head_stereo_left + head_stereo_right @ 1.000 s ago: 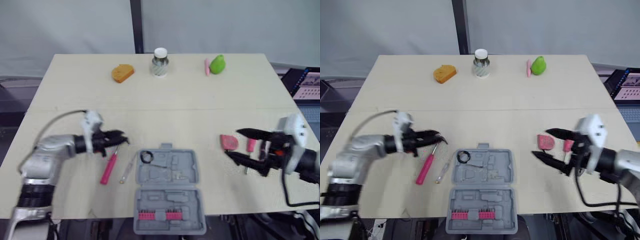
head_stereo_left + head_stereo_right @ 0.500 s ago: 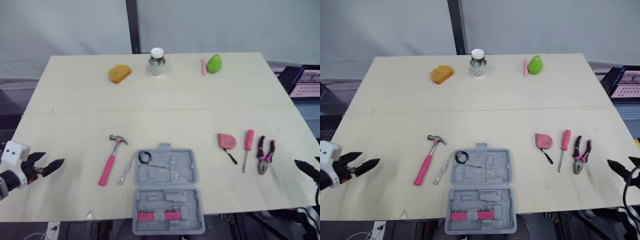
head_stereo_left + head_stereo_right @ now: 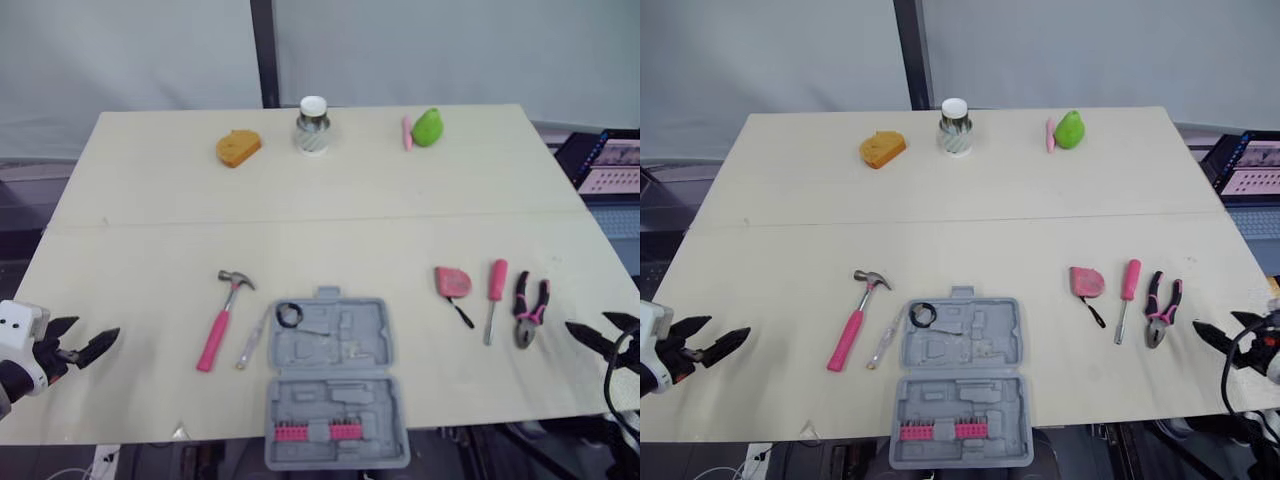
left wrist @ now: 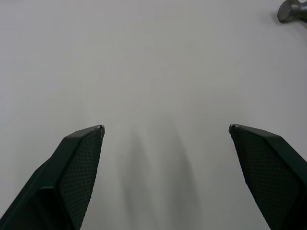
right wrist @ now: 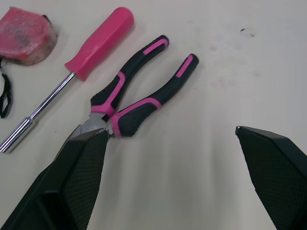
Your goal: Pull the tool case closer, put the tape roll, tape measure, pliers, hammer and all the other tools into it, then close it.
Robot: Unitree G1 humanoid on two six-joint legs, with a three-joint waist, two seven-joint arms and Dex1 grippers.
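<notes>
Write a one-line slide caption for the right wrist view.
Open right gripper poised beside the pliers, screwdriver and tape measure on the table.

The worktop is pale, matt and smooth. The tool case, lower middle of the frame, looks like dull grey moulded plastic. The pliers wear black and pink rubbery grips; the screwdriver has a smooth pink plastic handle and bright metal shaft. The fingers of the left end effector are matt, finely dimpled.
</notes>
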